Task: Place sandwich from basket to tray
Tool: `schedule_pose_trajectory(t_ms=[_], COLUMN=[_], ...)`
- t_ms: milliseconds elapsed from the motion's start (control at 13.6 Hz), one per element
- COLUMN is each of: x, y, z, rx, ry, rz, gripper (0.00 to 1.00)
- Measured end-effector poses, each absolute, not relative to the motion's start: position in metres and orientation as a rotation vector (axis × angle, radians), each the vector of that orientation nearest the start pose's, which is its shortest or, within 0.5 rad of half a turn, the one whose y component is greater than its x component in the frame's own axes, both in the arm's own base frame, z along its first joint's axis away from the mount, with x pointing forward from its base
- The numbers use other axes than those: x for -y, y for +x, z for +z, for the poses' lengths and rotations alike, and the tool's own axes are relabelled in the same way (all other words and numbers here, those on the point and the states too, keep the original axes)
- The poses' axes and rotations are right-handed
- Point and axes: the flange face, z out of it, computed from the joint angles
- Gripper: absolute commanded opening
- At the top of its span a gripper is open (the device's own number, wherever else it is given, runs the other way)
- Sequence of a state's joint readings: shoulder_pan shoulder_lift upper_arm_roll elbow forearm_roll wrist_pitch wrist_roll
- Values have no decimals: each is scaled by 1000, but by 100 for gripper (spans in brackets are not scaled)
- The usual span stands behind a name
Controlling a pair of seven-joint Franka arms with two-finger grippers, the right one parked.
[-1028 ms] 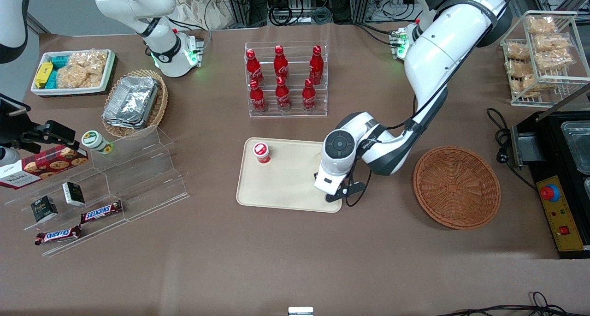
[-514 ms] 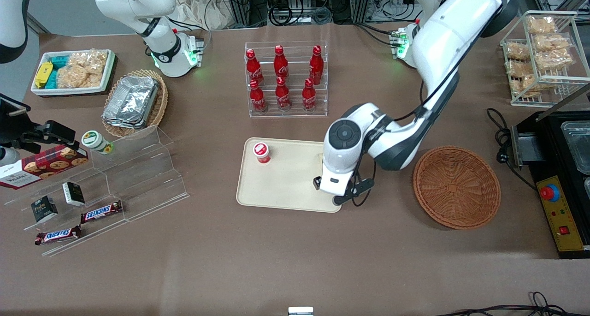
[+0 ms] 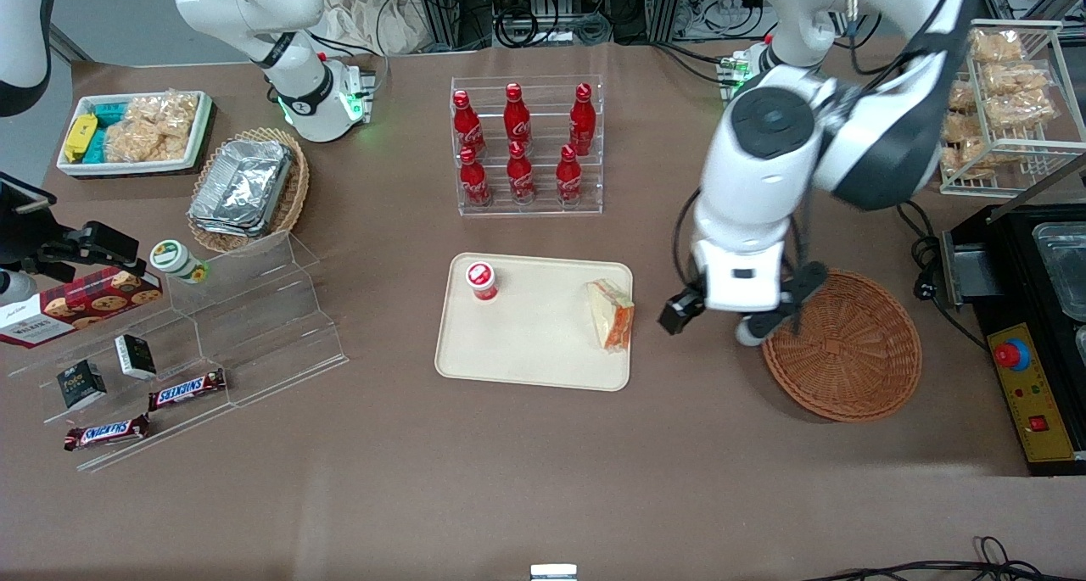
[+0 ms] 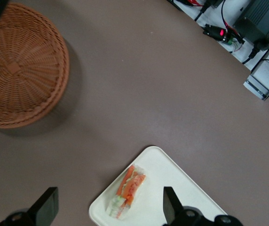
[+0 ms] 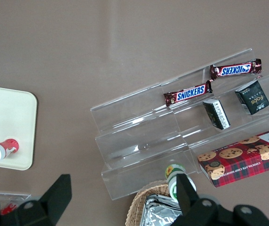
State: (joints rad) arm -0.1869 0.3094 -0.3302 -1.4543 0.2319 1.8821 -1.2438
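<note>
Brown table (image 3: 509,462) — sandwich (image 3: 612,313) on tray (image 3: 526,343); end effector (image 3: 711,320) raised, fingers spread.

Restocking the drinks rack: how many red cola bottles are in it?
6, in the clear rack: a farther row and a nearer row. The open hand hangs between tray and basket.

White glossy arm (image 3: 768,182) with dark grey joints, black cables, 2 black fingers (image 4: 46,207).

The sandwich (image 3: 612,314) lies on the tray (image 3: 526,360), at its edge nearest the basket (image 3: 848,352). The gripper (image 3: 711,325) hangs open above the worktop (image 3: 543,471), between tray and basket.
</note>
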Motion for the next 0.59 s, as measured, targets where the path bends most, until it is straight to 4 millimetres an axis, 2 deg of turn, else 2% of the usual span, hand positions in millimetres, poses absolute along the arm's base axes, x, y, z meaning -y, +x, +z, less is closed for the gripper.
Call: schedule_pose_trajectory(t_ms=[294, 587], x=[216, 121], y=[607, 610], z=[562, 583], rx=[930, 655], ry=[-3029, -3077], rz=[-205, -118], gripper=[100, 100])
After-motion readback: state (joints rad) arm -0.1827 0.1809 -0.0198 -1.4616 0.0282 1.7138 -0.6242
